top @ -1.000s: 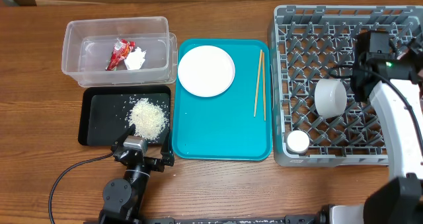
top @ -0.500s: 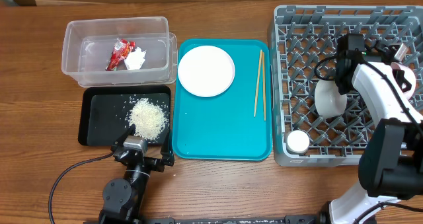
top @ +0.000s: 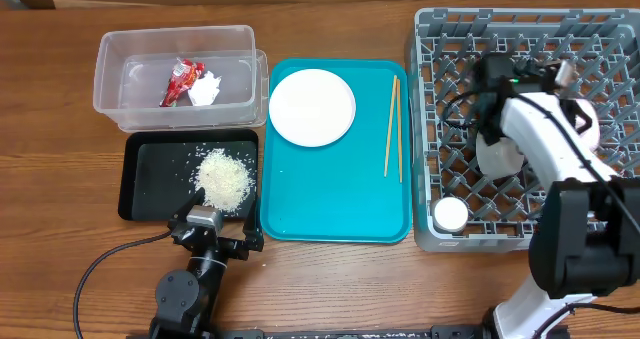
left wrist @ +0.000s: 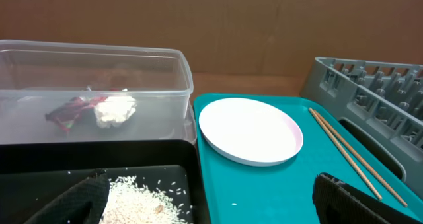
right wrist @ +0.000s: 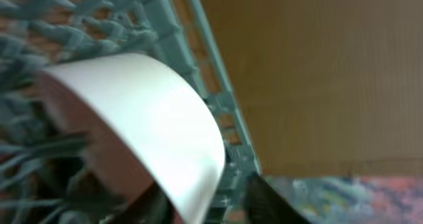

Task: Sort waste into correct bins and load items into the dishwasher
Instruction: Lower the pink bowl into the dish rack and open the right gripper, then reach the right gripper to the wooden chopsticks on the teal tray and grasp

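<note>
A white bowl [top: 497, 151] stands on its side in the grey dishwasher rack [top: 440, 39], and a small white cup [top: 450, 214] sits near the rack's front edge. My right gripper [top: 492, 129] hangs over the bowl. In the right wrist view the bowl's rim [right wrist: 145, 112] lies between the parted fingers of the right gripper [right wrist: 208, 207], with a gap on the right side. A round white plate [top: 312, 106] and the chopsticks [top: 393, 127] lie on the teal tray [top: 330, 199]. My left gripper [top: 215, 234] rests open at the black tray's front edge.
The clear tub [top: 110, 79] at the back left holds a red wrapper [top: 180, 79] and a white tissue [top: 205, 89]. The black tray [top: 150, 179] holds a heap of rice [top: 224, 177]. The left wrist view shows the plate [left wrist: 250, 129] and the tub [left wrist: 165, 72] ahead.
My right arm has swung left across the rack, and its jaws have parted from shut. The bowl at my right gripper has moved left with it. The left arm has not moved.
</note>
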Controlling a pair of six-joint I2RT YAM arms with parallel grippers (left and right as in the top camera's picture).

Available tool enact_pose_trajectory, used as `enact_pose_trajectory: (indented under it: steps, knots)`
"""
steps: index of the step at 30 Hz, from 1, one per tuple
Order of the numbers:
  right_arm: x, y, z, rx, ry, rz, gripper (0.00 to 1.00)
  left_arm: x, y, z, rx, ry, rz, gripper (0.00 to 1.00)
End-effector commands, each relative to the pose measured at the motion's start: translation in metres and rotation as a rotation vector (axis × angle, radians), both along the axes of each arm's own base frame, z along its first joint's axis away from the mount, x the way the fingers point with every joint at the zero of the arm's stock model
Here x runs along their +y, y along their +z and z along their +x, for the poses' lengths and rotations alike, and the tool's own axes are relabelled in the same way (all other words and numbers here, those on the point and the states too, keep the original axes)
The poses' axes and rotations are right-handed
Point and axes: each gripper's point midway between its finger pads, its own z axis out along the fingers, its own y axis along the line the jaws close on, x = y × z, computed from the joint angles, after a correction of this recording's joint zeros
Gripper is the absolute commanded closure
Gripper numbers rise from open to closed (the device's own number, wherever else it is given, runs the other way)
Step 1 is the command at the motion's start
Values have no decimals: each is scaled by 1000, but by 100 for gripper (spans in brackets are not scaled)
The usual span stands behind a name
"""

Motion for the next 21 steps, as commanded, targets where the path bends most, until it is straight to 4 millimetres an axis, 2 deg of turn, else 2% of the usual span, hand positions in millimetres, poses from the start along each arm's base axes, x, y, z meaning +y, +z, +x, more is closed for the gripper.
enact_pose_trajectory:
  steps: [1,5,8,10,14,18,21]
  knots:
    - [21,-13,4,5,38,87,48,-1,0,0,-1,-6,-8,0]
    - [50,-15,6,-44,59,240,47,-1,0,0,-1,-6,-8,0]
    - [94,-7,14,-72,126,473,47,-1,0,0,-1,-6,-8,0]
    - [127,3,16,-74,177,616,48,-1,0,0,-1,-6,-8,0]
    - [210,29,13,-55,322,922,49,-1,0,0,-1,-6,-8,0]
    - [293,33,1,10,465,1200,49,-1,0,0,-1,-6,-8,0]
    - [319,20,-2,20,467,1256,49,-1,0,0,-1,-6,-8,0]
